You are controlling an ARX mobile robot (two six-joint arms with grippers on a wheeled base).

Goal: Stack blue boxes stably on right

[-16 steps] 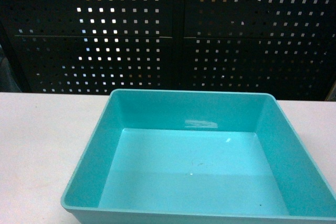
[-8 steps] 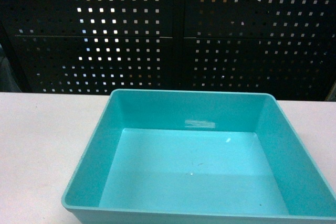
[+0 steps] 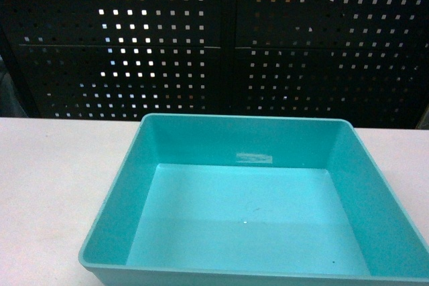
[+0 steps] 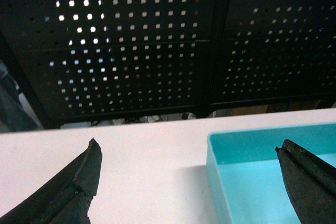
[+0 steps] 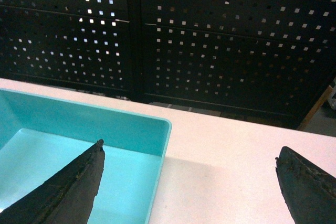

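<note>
- tub (image 3: 255, 205) sits at the table's (image 3: 47, 185) near edge, same spot as a second ago — only the glare on its floor faded
- left gripper (image 4: 189, 182) spread wide, short of the tub's left wall
- right gripper (image 5: 191, 179) spread wide, short of the right wall

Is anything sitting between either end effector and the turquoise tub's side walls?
Nothing visible. The left end effector is short of the turquoise tub's left wall, the right end effector short of its right wall, both open over bare table.
</note>
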